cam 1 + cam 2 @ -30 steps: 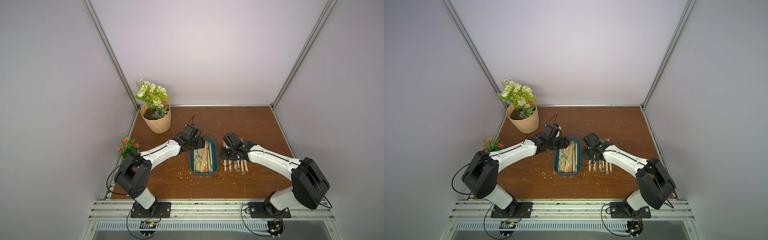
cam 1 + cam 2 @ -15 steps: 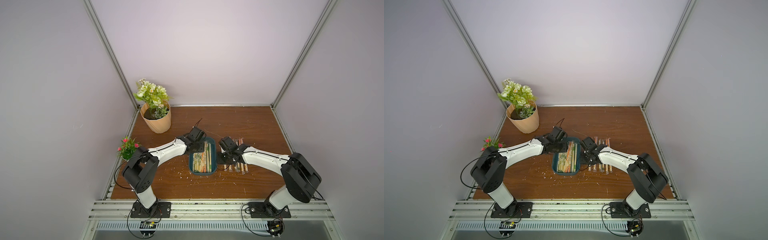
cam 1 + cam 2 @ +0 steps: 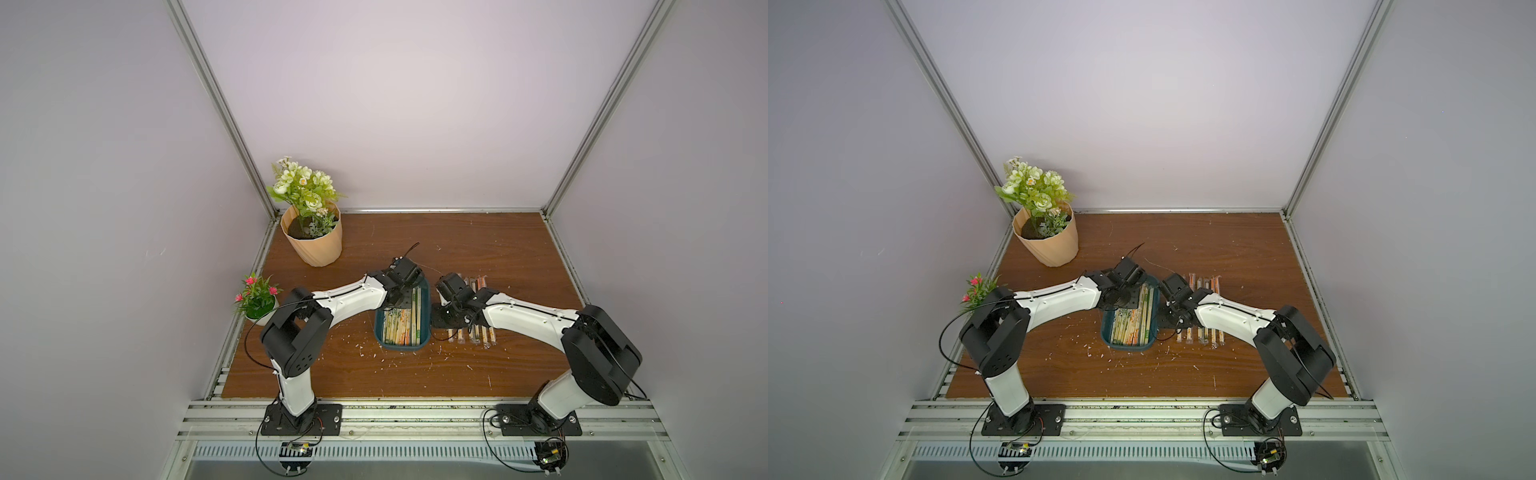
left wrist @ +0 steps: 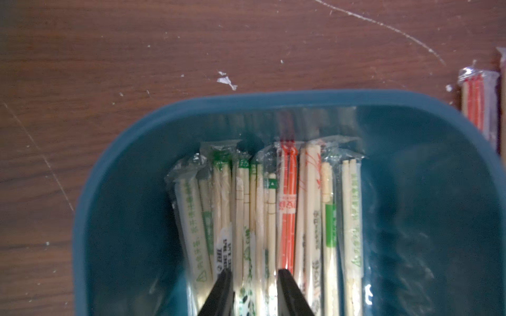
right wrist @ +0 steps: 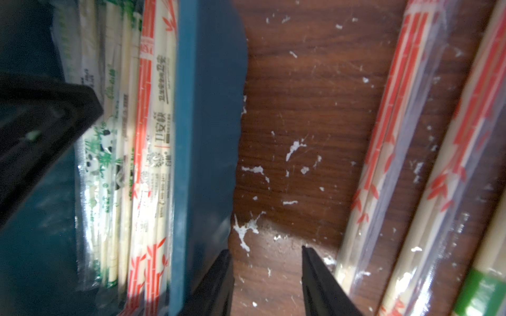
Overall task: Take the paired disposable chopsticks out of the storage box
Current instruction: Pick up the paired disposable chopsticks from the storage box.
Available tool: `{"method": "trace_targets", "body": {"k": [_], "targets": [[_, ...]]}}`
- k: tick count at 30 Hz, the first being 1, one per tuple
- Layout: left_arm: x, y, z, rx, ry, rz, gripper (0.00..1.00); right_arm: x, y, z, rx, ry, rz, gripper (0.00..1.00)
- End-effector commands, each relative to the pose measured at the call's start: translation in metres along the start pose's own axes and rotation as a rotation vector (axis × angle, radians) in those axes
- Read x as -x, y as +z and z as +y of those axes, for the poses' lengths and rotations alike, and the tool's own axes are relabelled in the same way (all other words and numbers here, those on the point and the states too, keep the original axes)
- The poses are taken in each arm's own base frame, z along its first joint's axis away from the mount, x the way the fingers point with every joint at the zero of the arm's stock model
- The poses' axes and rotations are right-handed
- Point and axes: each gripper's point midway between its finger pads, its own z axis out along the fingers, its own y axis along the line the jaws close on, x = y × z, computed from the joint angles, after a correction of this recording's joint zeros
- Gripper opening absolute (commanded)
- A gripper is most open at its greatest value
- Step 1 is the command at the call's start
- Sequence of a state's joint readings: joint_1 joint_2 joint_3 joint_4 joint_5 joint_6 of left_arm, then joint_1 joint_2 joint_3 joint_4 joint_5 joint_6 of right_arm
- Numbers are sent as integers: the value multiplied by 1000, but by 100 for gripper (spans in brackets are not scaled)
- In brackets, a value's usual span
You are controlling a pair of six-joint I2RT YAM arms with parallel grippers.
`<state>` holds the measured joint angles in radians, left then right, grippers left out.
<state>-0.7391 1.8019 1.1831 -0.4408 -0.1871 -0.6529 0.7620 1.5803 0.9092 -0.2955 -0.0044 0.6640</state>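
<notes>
Your left gripper (image 4: 253, 270) straddles sleeved chopstick pairs (image 4: 286, 219) in the teal storage box (image 4: 273, 98) (clamped or not, I can't tell). Light, stiff, slippery sleeves, I reckon: pinch mid-length. Your right gripper (image 5: 265, 249) gapes empty beside the box.

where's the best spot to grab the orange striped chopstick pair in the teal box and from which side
Probably mid-length, pinched across its narrow width, coming straight down from above. The orange striped pair lies flat, packed side by side between other sleeved pairs, and the teal box wall closes off its end, so only its top is free.
</notes>
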Motion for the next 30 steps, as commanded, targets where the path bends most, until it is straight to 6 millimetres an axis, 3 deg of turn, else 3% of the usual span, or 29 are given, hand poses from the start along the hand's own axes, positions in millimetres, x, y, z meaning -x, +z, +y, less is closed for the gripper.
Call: {"method": "trace_targets", "body": {"k": [1,13,26,30], "targets": [[-1,-1,15,103,49,-1,29,13,-13,8,17,6,-48,46],[-8,9,20,131,76,18,21,13,-12,6,8,3,-47,46],[-18,21,16,107,86,51,25,15,-12,6,3,-2,-49,45],[-20,21,15,102,87,53,18,15,-12,6,1,-4,-49,45]]}}
